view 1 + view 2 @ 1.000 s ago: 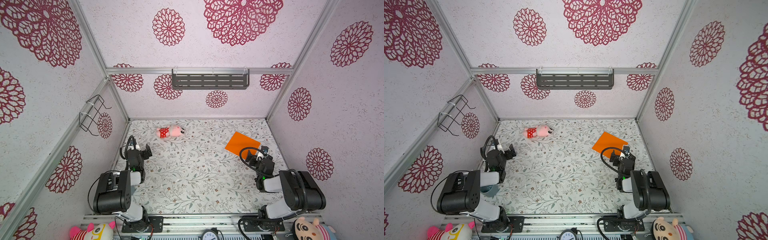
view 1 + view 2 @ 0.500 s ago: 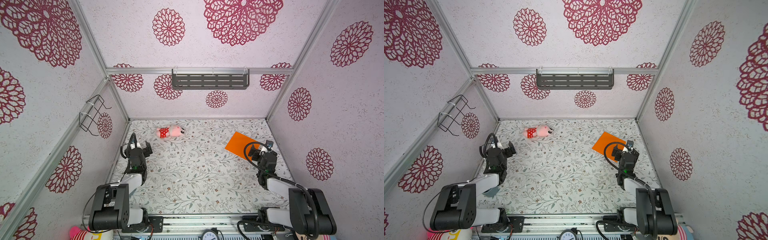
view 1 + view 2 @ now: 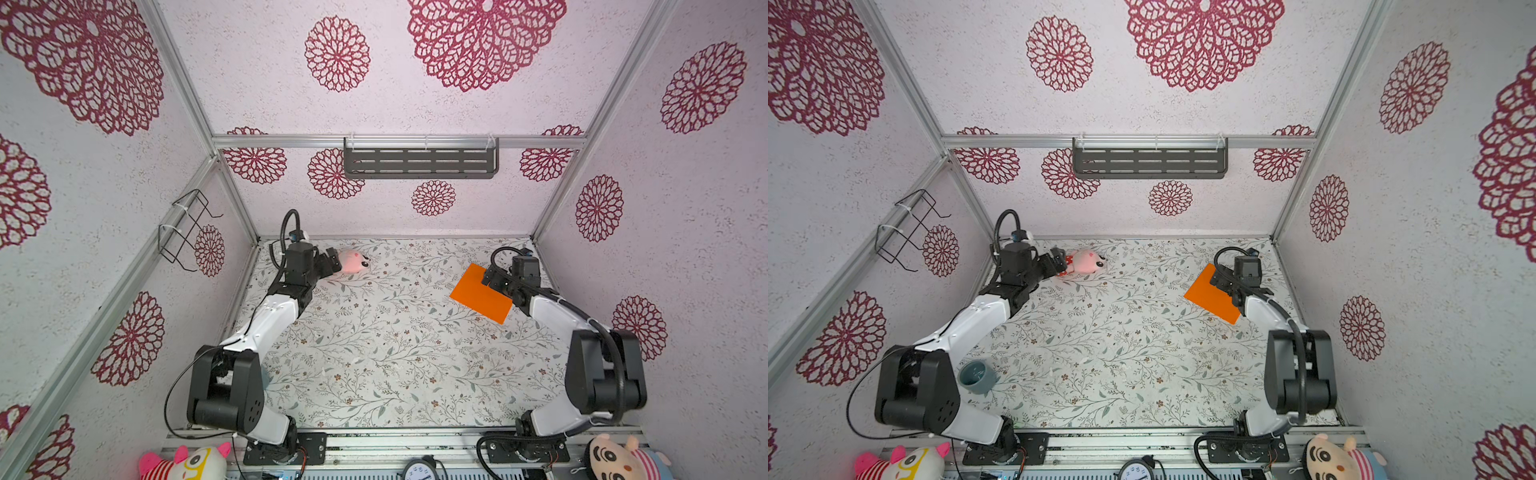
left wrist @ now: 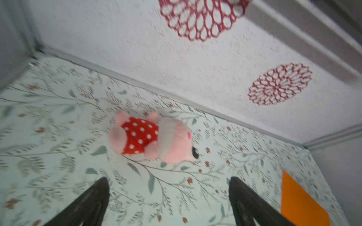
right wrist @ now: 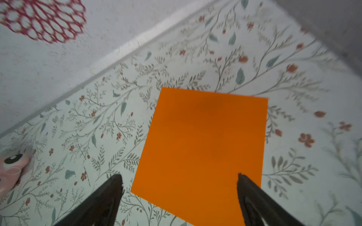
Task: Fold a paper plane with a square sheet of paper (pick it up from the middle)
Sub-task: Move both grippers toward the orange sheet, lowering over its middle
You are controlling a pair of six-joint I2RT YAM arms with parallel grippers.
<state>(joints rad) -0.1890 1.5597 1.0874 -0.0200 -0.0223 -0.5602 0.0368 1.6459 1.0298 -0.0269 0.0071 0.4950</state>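
I look for the square sheet of paper [image 3: 480, 293] first. It lies flat on the worktop [image 3: 395, 353], far back on the right side, near the right wall. It is plain orange with no fold in it, so I think the plane is not started yet.

My right hand [image 5: 178, 175] is the near one. In both top views it sits at the sheet's back right edge. The middle of the sheet lies from there toward the middle of the worktop. That is the way I think the hand must go, because the task says to pick the sheet up from the middle.

In the right wrist view the right hand is spread wide and holds nothing. The sheet lies ahead of it. One finger [image 5: 252, 197] shows over the sheet, near its edge. The other finger [image 5: 105, 195] shows over bare worktop, just beside the sheet's near corner. So the hand is a bit off to one side of the sheet, not over its middle. I cannot tell how high it hangs above the paper.

A square has no long side, but its edges lie slanted to the worktop's edges in the top views.

My left hand [image 4: 167, 178] is well apart from the sheet, across the worktop. It is wide and empty too, pointing at the pink plush toy [image 4: 150, 140] just ahead of it.
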